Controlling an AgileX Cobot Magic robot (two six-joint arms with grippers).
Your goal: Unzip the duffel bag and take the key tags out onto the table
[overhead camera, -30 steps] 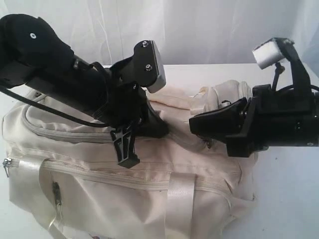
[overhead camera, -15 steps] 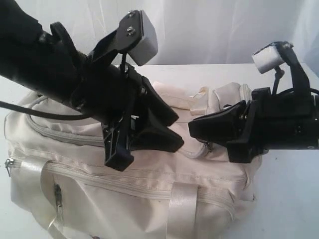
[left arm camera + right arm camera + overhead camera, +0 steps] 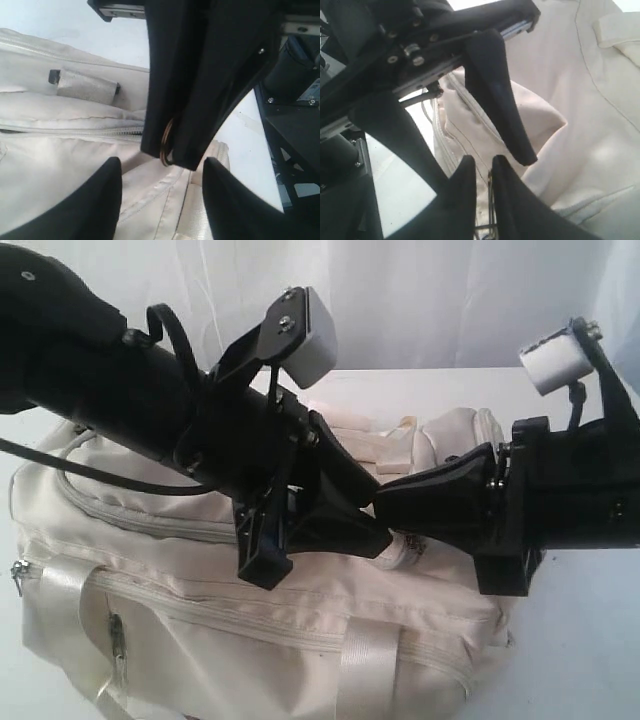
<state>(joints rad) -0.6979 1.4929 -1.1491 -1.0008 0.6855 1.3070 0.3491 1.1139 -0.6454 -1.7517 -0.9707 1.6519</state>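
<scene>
2 satin straps (image 3: 365, 665) cross the near side of the duffel bag (image 3: 200, 640), which lies on the white tabletop (image 3: 580, 660) with its front zipper (image 3: 180, 592) closed. On top of the bag, the left gripper (image 3: 322, 558) hangs with its jaws spread wide, holding nothing. Its fingertips flank the right gripper (image 3: 382, 502), whose jaws are pinched nearly together on a thin metal ring (image 3: 166, 142) just beside the top zipper (image 3: 95, 131). Behind hangs a white curtain (image 3: 450, 300).
</scene>
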